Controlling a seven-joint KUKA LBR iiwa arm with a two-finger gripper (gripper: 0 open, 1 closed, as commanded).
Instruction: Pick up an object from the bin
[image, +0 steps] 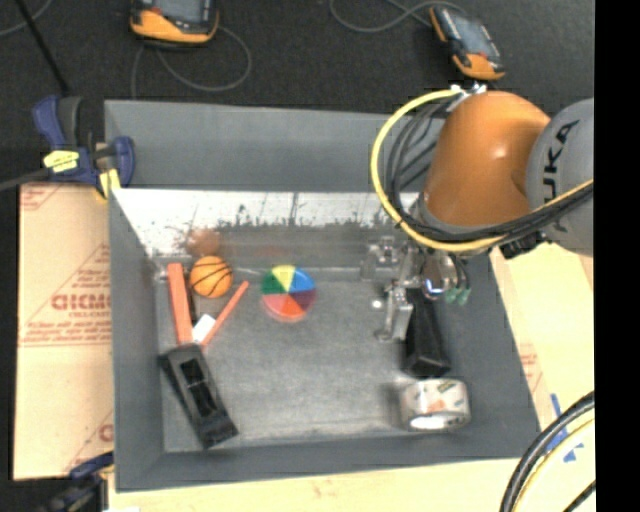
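Tool (410, 315) hangs at three o'clock in the bin (250, 150), probably because the black block is nearest; I cannot tell its opening.

Mid floor (320, 375) open; tape roll (434, 405), black block (424, 342) crowd rt side.

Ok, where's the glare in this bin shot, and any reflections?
In the camera view, the bin's back wall catches bright glare; the orange ball is faintly mirrored on it, just above; the arm's orange cover carries a soft highlight.
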